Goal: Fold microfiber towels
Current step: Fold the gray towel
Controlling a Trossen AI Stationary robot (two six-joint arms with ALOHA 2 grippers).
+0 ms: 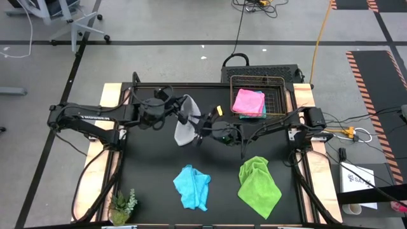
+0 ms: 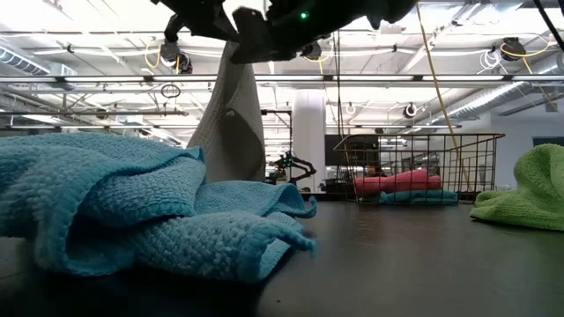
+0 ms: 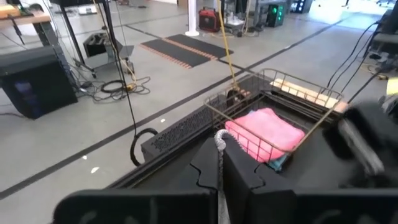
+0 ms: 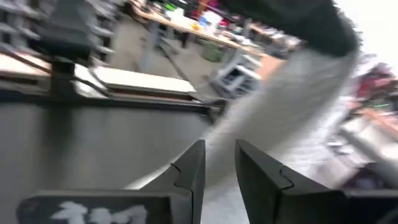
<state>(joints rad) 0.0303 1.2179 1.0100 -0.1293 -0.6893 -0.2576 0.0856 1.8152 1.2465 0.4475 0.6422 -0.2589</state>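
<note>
A white-grey microfiber towel [image 1: 186, 124] hangs in the air over the table's middle, and my left gripper [image 1: 184, 107] is shut on its top. My right gripper [image 1: 201, 130] stands at the towel's right side. Its fingers are a little apart, with the cloth [image 4: 267, 112] showing between and beyond them. The towel's lower end [image 2: 231, 132] is hidden behind a light blue towel [image 2: 132, 211]. That blue towel [image 1: 193, 186] lies crumpled near the front edge, with a lime green towel [image 1: 259, 184] to its right. A pink towel [image 1: 248, 100] lies on a teal one in the wire basket [image 1: 280, 86]. My left gripper pinches a thin upper edge of the white-grey towel [image 3: 219, 138] between its two shut fingers, coming nearly level from the table's left. The towel hangs slack below the fingers. My right gripper has the towel's side between its fingers; whether they touch it cannot be told.
The wire basket stands at the table's far right. A small green plant [image 1: 123, 205] sits at the near left corner. Bare black tabletop [image 1: 152, 165] lies to the left of the blue towel and below the hanging towel.
</note>
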